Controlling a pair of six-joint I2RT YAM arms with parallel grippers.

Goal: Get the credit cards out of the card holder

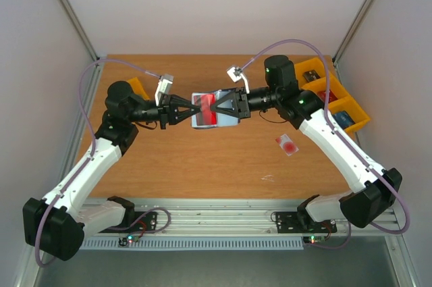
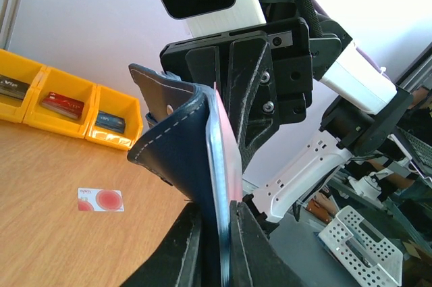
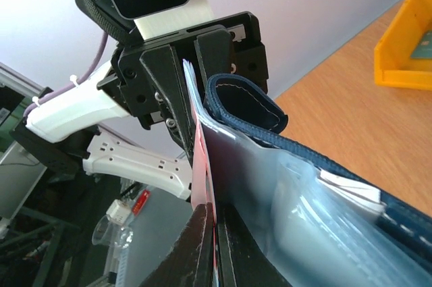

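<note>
From the near edge, both white-and-black arms bend inward and meet above mid-table. The left gripper (image 2: 217,223) clamps the dark navy booklet-like card holder (image 2: 172,148), which is held in the air. The right gripper (image 3: 214,223) pinches a thin red plastic card (image 3: 201,165) beside its sleeves. A whitish red-patched card (image 1: 288,144) lies on the brown wooden table (image 1: 202,165). Yellow plastic bins (image 1: 337,101) stand farther back, before pale walls.

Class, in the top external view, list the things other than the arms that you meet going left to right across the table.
Lone yellow bin → card holder → loose card → row of yellow bins.
</note>
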